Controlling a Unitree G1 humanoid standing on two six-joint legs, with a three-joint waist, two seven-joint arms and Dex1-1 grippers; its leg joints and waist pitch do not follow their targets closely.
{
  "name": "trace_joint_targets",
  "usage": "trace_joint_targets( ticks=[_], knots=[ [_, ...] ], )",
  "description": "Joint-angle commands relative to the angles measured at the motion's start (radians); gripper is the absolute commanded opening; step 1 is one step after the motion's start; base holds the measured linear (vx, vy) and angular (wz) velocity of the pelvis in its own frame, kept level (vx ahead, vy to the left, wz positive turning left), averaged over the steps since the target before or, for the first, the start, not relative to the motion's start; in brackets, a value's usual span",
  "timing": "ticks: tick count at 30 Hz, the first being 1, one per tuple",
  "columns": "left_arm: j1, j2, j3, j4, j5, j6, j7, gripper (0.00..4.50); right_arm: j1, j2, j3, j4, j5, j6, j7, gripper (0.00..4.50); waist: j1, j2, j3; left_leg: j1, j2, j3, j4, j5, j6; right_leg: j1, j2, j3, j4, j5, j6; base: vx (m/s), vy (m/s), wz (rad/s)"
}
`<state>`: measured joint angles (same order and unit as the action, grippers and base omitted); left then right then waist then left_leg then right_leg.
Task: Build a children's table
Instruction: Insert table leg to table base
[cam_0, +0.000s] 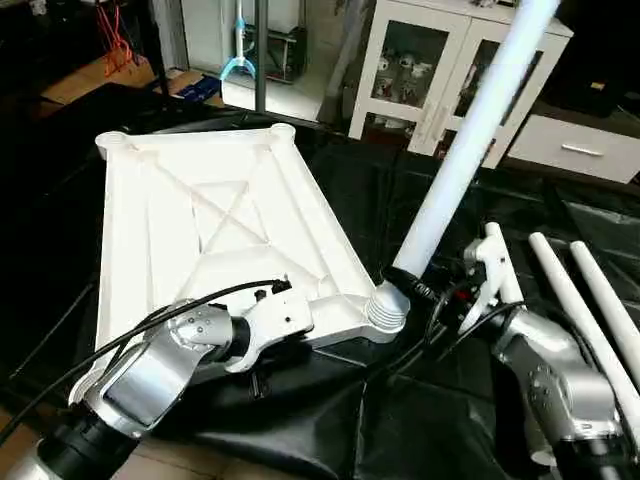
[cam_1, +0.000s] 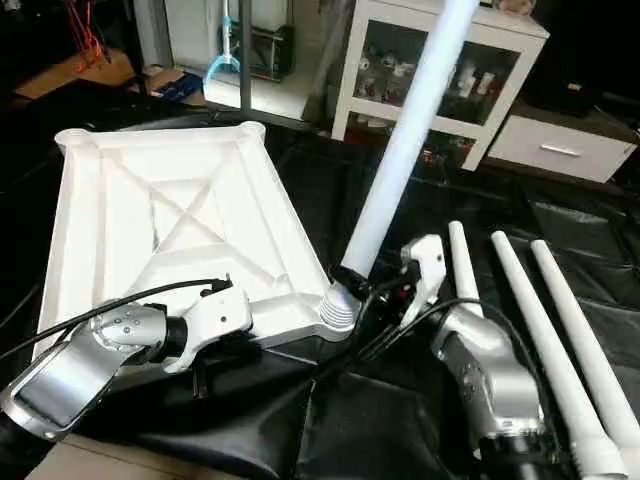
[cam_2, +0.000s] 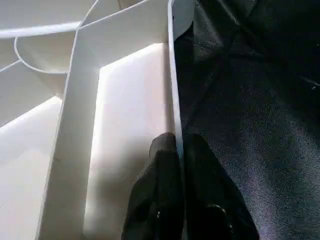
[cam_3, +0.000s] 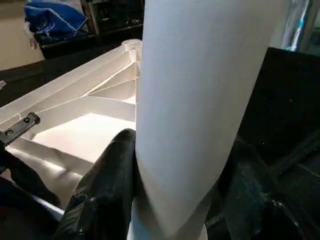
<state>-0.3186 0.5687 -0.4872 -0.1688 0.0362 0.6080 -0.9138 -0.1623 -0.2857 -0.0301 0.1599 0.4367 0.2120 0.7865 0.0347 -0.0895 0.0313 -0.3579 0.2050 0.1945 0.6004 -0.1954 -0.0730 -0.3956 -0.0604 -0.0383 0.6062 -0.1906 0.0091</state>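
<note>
White moulded plastic is what I see first from the left eye: the tabletop (cam_0: 215, 215) lies upside down on the bench (cam_0: 560, 215), which is draped in creased, glossy black sheeting. Its underside carries raised ribs crossing in an X, and its corners swell into rounded sockets. From the near right corner socket (cam_0: 385, 312), ringed with ridges, a smooth white tube leg (cam_0: 470, 130) rises at a slant, its upper end cut off by the picture's edge. My right pincer (cam_0: 415, 285) is at the base of that leg. My left pincer (cam_0: 262, 375) sits at the tabletop's near edge, mostly hidden under its white housing.

From the right eye, three more tapered legs (cam_1: 540, 320) lie side by side on the black cover to the right; the nearest one is partly hidden behind my silver right forearm. A white cabinet (cam_1: 440, 70) with glass doors stands beyond the bench.

In the left wrist view, the two black fingers (cam_2: 160, 200) are pinched on the thin upright rim of the tabletop, one on each side, nearly closed.

In the right wrist view, the matte leg passes between the rubbery black fingers (cam_3: 102, 192), which stand about half open and clasp it on both sides. The leg's lower end is hard to make out.
</note>
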Motion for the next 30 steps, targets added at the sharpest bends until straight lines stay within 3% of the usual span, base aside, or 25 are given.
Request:
trace_joint_targets(
  ticks=[1,3,5,8,11,14,16,20,24,25,26,30],
  knots=[
    [0.015,-0.011,-0.01,0.013,-0.008,-0.025,0.001,0.0,0.071,-0.011,-0.025,0.074,-0.06,0.01,-0.062,1.86,-0.013,0.006,-0.021,0.015,0.03,-0.025,-0.088,-0.392,-0.027,-0.003,-0.064,0.039,-0.106,-0.535,-0.075,0.0,0.0,0.0],
    [0.015,-0.012,-0.01,0.013,-0.008,-0.025,0.001,0.0,0.086,-0.002,-0.027,0.065,-0.054,-0.006,-0.064,1.86,-0.02,0.004,-0.019,0.013,0.029,-0.031,-0.09,-0.422,-0.031,-0.003,-0.066,0.035,-0.112,-0.588,-0.056,0.0,0.0,0.0],
    [0.013,-0.014,-0.011,0.016,-0.006,-0.026,0.001,0.0,0.103,0.007,-0.027,0.059,-0.046,-0.023,-0.064,1.86,-0.022,0.006,-0.019,0.02,0.029,-0.031,-0.089,-0.445,-0.033,-0.009,-0.066,0.035,-0.117,-0.612,-0.049,0.0,0.0,0.0],
    [0.01,-0.018,-0.011,0.022,-0.005,-0.028,0.001,0.0,0.124,0.012,-0.02,0.054,-0.045,-0.042,-0.059,1.86,-0.021,0.006,-0.021,0.018,0.032,-0.033,-0.094,-0.44,-0.033,-0.006,-0.066,0.035,-0.116,-0.582,-0.052,0.0,0.0,0.0],
    [0.008,-0.019,-0.012,0.024,-0.004,-0.027,0.0,0.0,0.142,-0.007,0.025,0.047,-0.078,-0.037,-0.045,1.86,-0.022,0.007,-0.02,0.017,0.033,-0.032,-0.097,-0.436,-0.032,-0.004,-0.064,0.036,-0.114,-0.547,-0.063,0.0,0.0,0.0],
    [0.008,-0.018,-0.013,0.024,-0.003,-0.029,-0.001,0.0,0.136,-0.024,0.055,0.052,-0.112,-0.024,-0.039,1.86,-0.024,0.007,-0.016,0.02,0.031,-0.032,-0.096,-0.464,-0.034,-0.009,-0.065,0.036,-0.119,-0.583,-0.06,0.0,0.0,0.0],
    [0.007,-0.015,-0.013,0.026,-0.003,-0.033,-0.003,0.0,0.127,-0.043,0.085,0.053,-0.135,-0.005,-0.024,1.86,-0.026,0.007,-0.013,0.023,0.029,-0.035,-0.095,-0.488,-0.036,-0.01,-0.068,0.034,-0.127,-0.648,-0.039,0.0,0.0,0.0],
    [0.005,-0.018,-0.015,0.031,0.001,-0.039,-0.006,0.0,0.094,-0.082,0.142,0.066,-0.182,0.015,0.006,1.86,-0.043,0.006,-0.011,0.028,0.026,-0.045,-0.091,-0.538,-0.042,-0.014,-0.072,0.024,-0.141,-0.74,-0.014,0.0,0.0,0.0],
    [0.005,-0.019,-0.014,0.031,0.001,-0.04,-0.007,0.0,0.047,-0.105,0.185,0.081,-0.199,0.053,0.034,1.86,-0.063,0.011,-0.011,0.02,0.026,-0.069,-0.104,-0.604,-0.053,0.001,-0.071,0.008,-0.142,-0.698,-0.027,0.0,0.0,0.0],
    [0.005,-0.02,-0.014,0.031,0.001,-0.04,-0.006,0.0,0.04,-0.105,0.187,0.086,-0.199,0.056,0.035,1.86,-0.063,0.011,-0.011,0.02,0.026,-0.069,-0.104,-0.604,-0.053,0.001,-0.071,0.008,-0.142,-0.698,-0.027,0.0,0.0,0.0],
    [0.006,-0.021,-0.014,0.03,0.001,-0.04,-0.006,0.0,0.015,-0.104,0.19,0.104,-0.2,0.06,0.035,1.86,-0.066,0.006,-0.011,0.031,0.023,-0.07,-0.099,-0.628,-0.048,-0.009,-0.073,0.007,-0.146,-0.713,-0.032,0.0,0.0,0.0],
    [0.01,-0.02,-0.013,0.026,-0.002,-0.043,-0.007,0.0,-0.054,-0.079,0.164,0.169,-0.189,0.061,-0.005,1.86,-0.079,0.01,-0.01,0.024,0.023,-0.077,-0.102,-0.644,-0.049,-0.003,-0.078,0.0,-0.148,-0.714,-0.035,0.0,0.0,0.0]
  ],
)
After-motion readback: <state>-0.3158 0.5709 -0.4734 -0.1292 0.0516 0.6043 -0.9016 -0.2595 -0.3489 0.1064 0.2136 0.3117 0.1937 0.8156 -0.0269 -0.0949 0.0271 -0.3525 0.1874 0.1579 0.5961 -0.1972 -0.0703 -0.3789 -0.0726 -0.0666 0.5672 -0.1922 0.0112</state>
